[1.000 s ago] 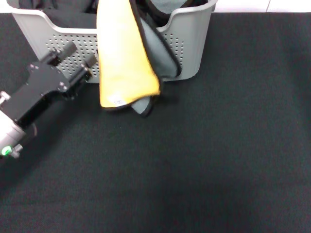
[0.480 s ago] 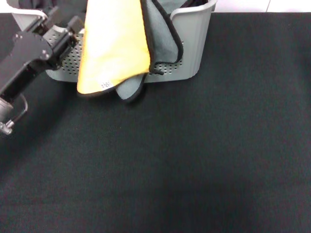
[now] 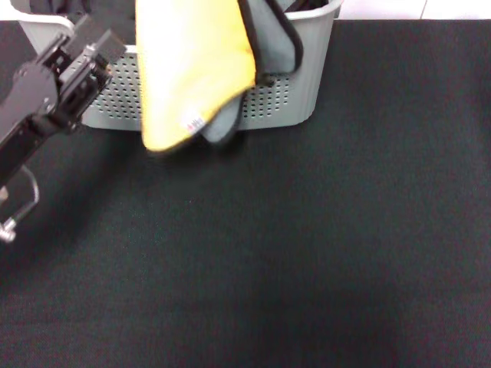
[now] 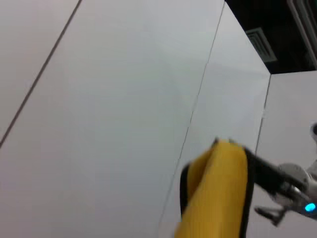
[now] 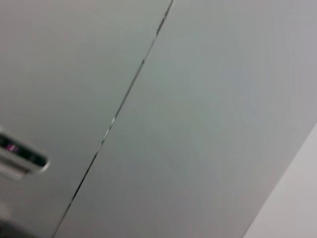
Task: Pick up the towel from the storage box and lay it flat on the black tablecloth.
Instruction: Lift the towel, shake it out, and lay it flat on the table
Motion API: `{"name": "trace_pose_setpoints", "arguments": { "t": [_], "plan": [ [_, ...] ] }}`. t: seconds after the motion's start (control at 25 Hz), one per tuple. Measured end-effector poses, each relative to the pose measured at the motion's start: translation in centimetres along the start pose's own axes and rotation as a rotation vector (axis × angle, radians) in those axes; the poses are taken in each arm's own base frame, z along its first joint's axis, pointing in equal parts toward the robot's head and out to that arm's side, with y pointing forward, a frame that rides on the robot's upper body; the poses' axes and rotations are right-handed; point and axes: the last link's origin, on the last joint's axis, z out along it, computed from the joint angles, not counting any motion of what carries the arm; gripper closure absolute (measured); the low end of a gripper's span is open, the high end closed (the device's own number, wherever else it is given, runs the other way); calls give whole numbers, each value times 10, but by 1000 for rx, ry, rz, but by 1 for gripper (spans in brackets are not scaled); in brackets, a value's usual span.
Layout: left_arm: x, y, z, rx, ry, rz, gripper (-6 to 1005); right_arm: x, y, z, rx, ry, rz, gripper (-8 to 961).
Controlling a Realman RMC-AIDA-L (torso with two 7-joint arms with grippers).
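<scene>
across the near half of the counter, the black tablecloth (image 3: 307, 253) lies bare and smooth, wide open room from the front edge up to the basket, reaching both side edges of the head view. this is judged to be the landing ground for the towel, with ample space to spread it without meeting anything.

farther back on the left, the left tool (image 3: 84, 57) rises on its dark arm beside the storage box (image 3: 303, 84), level with the box's front wall and just left of the hanging cloth. whether its fingers are spread or pressed together cannot be told; it does not appear to touch the towel.

the towel (image 3: 196, 69) hangs in the air in front of the box, yellow face toward the viewer, grey-teal face folded behind, black edging on its right side. its lower end dangles just above the tablecloth, close to the box's foot. its upper end runs out of the top of the view, so what holds it is hidden; the left wrist view shows the yellow cloth topped by a dark arm, probably the right tool gripping it, though its state cannot be told. the right wrist view shows pale wall panels and a dark, silver-edged object at the left edge.

at the far edge, the box stands against the back of the tablecloth; the towel needs carrying forward, clear of its wall.
</scene>
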Motion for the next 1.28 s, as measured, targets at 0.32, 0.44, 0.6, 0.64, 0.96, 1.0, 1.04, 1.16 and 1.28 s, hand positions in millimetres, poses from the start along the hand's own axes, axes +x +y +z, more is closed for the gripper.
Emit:
{"name": "trace_pose_setpoints", "arguments": {
  "t": [0.32, 0.44, 0.6, 0.64, 0.96, 1.0, 1.04, 1.16, 1.28],
  "plan": [
    [-18, 22, 7, -148, -119, -214, 449, -27, -13, -7, 70, -128, -153, 924],
    [-24, 27, 10, -177, -147, -253, 454, -29, -13, -4, 83, -145, -188, 924],
    [-35, 35, 18, -214, -180, -301, 459, -35, -13, 2, 88, -172, -202, 923],
    [-38, 36, 20, -220, -184, -308, 459, -37, -14, 3, 88, -183, -201, 923],
    [-57, 39, 42, -193, -163, -226, 466, -54, -10, 13, 72, -273, -190, 922],
    [-57, 38, 44, -180, -146, -209, 467, -55, -9, 13, 69, -280, -187, 922],
    [-57, 37, 45, -169, -131, -193, 468, -56, -8, 14, 68, -285, -186, 921],
    [-55, 35, 45, -150, -104, -157, 470, -56, -6, 13, 65, -299, -174, 921],
    [-52, 31, 44, -119, -72, -137, 472, -54, -4, 12, 62, -302, -162, 921]
  ]
}}
